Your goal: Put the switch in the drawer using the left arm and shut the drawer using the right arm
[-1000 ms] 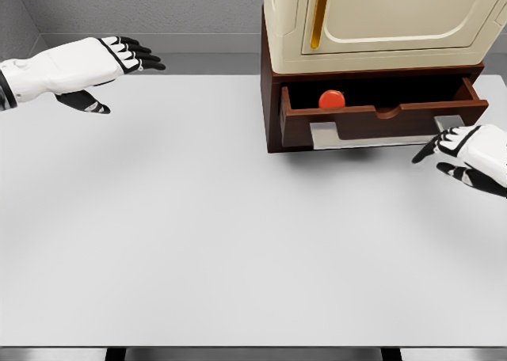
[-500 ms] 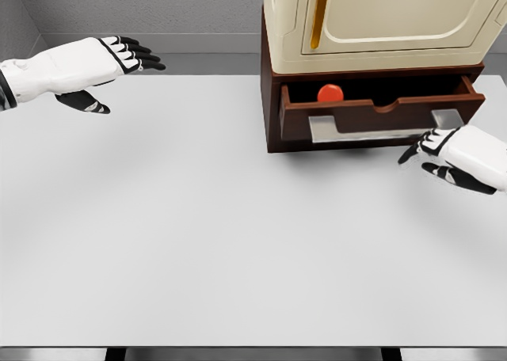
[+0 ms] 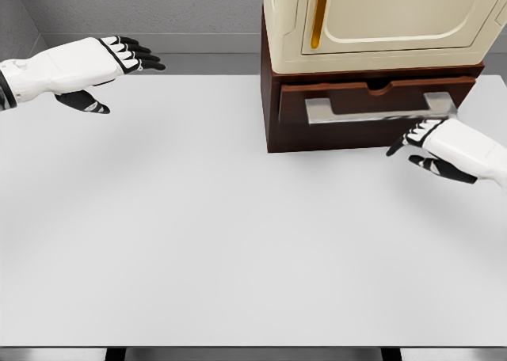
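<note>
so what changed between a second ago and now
The drawer slid back into the brown cabinet and now looks nearly shut, hiding the red object that lay inside. The right hand moved up and left toward the drawer's metal handle, fingers open. The left hand stayed raised at upper left, open, and the cream appliance did not move.

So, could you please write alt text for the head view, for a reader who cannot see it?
A brown drawer under a cream cabinet looks pushed nearly shut, and the right hand, fingers open, is at the right end of its metal handle. The left hand hovers open at the far left over the white table.
</note>
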Controlling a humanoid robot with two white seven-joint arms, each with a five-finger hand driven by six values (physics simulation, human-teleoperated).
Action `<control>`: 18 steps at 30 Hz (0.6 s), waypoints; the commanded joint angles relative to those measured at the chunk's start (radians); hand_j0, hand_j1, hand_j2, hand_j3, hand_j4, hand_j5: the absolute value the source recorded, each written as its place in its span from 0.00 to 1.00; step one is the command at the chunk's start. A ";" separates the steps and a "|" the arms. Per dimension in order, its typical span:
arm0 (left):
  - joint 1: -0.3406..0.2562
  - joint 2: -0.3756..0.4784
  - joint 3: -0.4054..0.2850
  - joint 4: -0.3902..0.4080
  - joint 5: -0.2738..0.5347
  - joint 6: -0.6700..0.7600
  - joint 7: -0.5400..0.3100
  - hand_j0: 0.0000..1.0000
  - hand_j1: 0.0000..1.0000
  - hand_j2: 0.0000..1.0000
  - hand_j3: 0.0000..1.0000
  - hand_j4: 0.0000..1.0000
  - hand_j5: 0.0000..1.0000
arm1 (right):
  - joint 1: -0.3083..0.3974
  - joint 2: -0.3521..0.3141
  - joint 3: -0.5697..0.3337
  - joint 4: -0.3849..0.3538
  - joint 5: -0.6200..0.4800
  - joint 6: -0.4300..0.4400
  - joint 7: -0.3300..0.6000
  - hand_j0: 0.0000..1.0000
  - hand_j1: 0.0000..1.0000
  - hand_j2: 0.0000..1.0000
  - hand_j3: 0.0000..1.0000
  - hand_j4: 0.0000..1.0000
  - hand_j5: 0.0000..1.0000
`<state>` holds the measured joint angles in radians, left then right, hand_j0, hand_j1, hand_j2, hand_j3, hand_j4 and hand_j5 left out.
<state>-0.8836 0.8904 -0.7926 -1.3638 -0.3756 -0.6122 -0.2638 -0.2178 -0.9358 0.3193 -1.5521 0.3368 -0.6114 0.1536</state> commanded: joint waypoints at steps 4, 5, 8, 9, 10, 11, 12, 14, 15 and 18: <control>0.000 0.001 0.001 0.000 0.006 0.001 0.000 1.00 1.00 1.00 1.00 1.00 1.00 | -0.017 0.009 0.021 0.024 -0.002 0.001 0.009 0.57 0.57 0.57 0.57 0.57 0.57; 0.000 0.001 0.001 0.005 0.006 0.001 0.001 1.00 1.00 1.00 1.00 1.00 1.00 | -0.023 0.009 0.021 0.029 -0.002 0.001 0.009 0.57 0.57 0.57 0.57 0.57 0.57; 0.000 0.001 0.001 0.006 0.006 0.001 0.000 1.00 1.00 1.00 1.00 1.00 1.00 | -0.026 0.009 0.021 0.032 -0.002 0.001 0.009 0.57 0.57 0.57 0.57 0.57 0.57; -0.002 0.001 0.001 0.006 0.006 0.001 0.000 1.00 1.00 1.00 1.00 1.00 1.00 | -0.031 0.009 0.021 0.036 -0.002 0.001 0.009 0.57 0.57 0.57 0.57 0.57 0.57; 0.000 0.001 0.001 0.006 0.006 0.001 0.000 1.00 1.00 1.00 1.00 1.00 1.00 | -0.031 0.009 0.021 0.038 -0.002 0.001 0.009 0.57 0.57 0.57 0.57 0.57 0.57; 0.000 0.001 0.001 0.006 0.006 0.001 0.000 1.00 1.00 1.00 1.00 1.00 1.00 | -0.032 0.009 0.021 0.041 -0.002 0.001 0.009 0.57 0.57 0.57 0.57 0.57 0.57; 0.000 0.001 0.001 0.006 0.006 0.001 0.000 1.00 1.00 1.00 1.00 1.00 1.00 | -0.040 0.009 0.021 0.046 -0.001 0.001 0.011 0.57 0.57 0.57 0.57 0.57 0.57; -0.002 0.001 0.001 0.006 0.006 0.001 0.000 1.00 1.00 1.00 1.00 1.00 1.00 | -0.049 0.025 0.021 0.058 0.007 0.001 0.012 0.57 0.57 0.57 0.57 0.57 0.57; 0.000 0.001 0.001 0.006 0.006 0.001 0.000 1.00 1.00 1.00 1.00 1.00 1.00 | -0.058 0.031 0.021 0.066 0.016 0.001 0.012 0.57 0.57 0.57 0.57 0.57 0.57; -0.002 0.001 0.001 0.006 0.006 0.001 0.001 1.00 1.00 1.00 1.00 1.00 1.00 | -0.071 0.040 0.023 0.073 0.024 0.001 0.012 0.57 0.57 0.57 0.57 0.57 0.57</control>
<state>-0.8851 0.8904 -0.7924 -1.3578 -0.3756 -0.6122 -0.2638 -0.2914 -0.9014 0.3428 -1.4849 0.3701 -0.6133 0.1730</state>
